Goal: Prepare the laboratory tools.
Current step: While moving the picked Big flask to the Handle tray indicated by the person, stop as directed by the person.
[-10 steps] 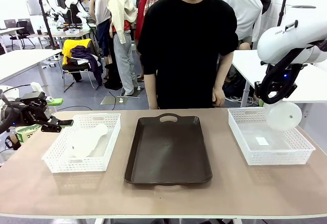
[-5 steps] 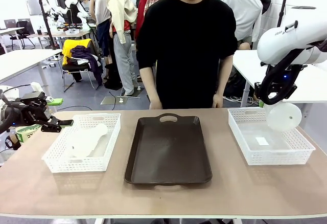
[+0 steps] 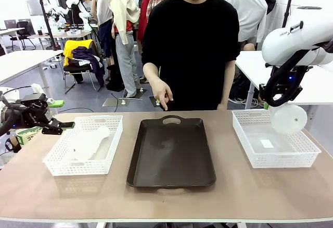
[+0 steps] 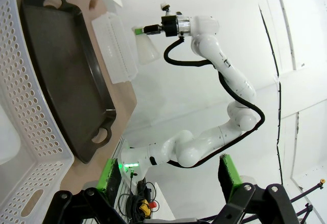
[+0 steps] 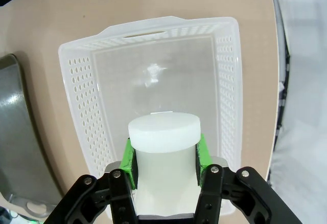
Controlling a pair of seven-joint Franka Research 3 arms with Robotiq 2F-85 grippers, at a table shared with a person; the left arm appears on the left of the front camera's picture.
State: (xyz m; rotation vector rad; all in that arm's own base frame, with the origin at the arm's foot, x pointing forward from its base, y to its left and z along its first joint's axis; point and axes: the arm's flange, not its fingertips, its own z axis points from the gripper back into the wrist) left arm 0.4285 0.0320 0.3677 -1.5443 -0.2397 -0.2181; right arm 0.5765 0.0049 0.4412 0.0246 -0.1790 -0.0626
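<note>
Your right jaws clamp one flask [image 5: 163,132] over the basket [image 5: 225,81] beneath them; next, probably swing it to the tray [image 3: 171,155] alongside, while your left jaws gape empty.

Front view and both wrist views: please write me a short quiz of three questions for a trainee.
1. True or false: the right pincer holds a flask over the right basket.
2. Where does the other flask lie? A) on the dark tray; B) in the left basket; C) in the person's hand.
3. Fill in: the left pincer stands ____, with nothing between its pads.
Key: 1 true; 2 B; 3 open.
</note>
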